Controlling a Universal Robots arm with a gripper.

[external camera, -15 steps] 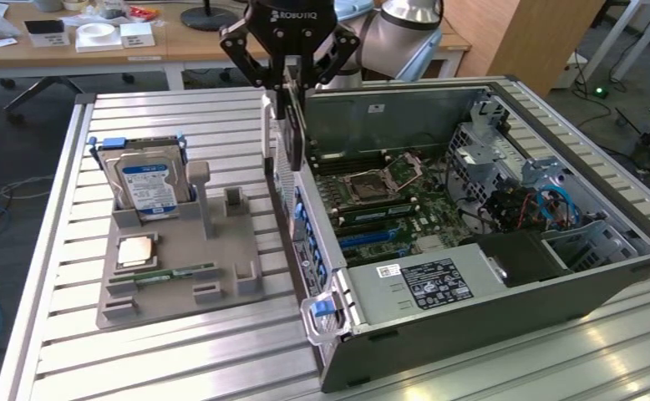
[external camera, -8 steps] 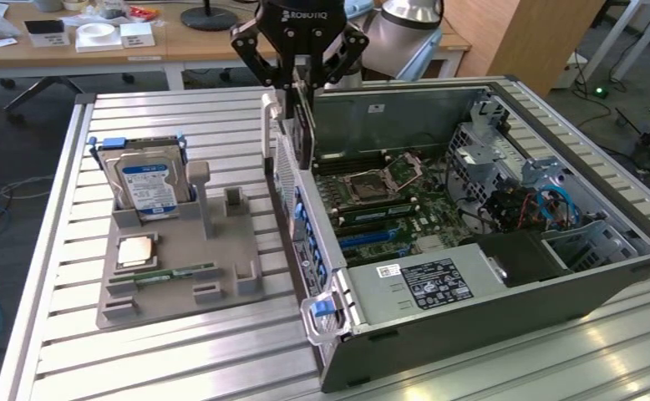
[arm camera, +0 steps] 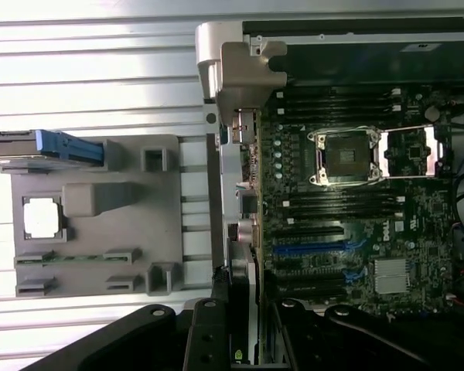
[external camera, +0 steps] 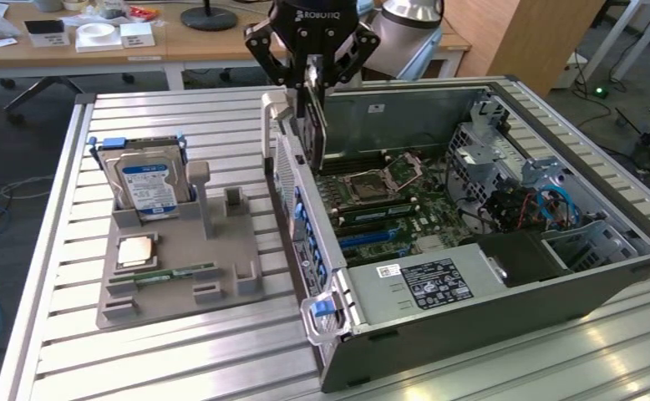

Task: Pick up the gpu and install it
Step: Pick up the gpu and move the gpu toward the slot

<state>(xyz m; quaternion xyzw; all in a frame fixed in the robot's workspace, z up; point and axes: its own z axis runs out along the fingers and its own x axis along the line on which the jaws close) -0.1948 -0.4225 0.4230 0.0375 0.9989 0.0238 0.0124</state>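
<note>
Pick is looking done: black two-finger gripper (external camera: pixel 315 82) is pinching the gpu (external camera: pixel 315 125), a thin flat dark card with a silver metal end bracket. The jaws are pressing on its two faces and the card is hanging edge-down.

The card is sitting over the far-left corner of the open grey tower case (external camera: pixel 592 276), which is lying on its side. It is just inside the case's left wall and above the green motherboard (external camera: pixel 414 200). Can't tell how close its lower edge is getting to the board.

Install is not done yet. The blue expansion slots (arm camera: pixel 309 247) are showing empty, and they are lying nearer than where the card is hanging.

The square cpu socket (external camera: pixel 370 184) with its silver frame is sitting open and bare.

On the exterior view's left, the grey plastic parts tray (external camera: pixel 219 288) is holding:
- a silver hard drive with blue-white label (external camera: pixel 147 188), standing upright
- a square silver processor chip (external camera: pixel 135 249)
- a narrow green memory stick (external camera: pixel 175 273)

Writing: "ROBOTIQ" is reading right way up on the gripper body. The white sticker (external camera: pixel 431 282) on the grey power supply and the drive label are both too small to read.
</note>
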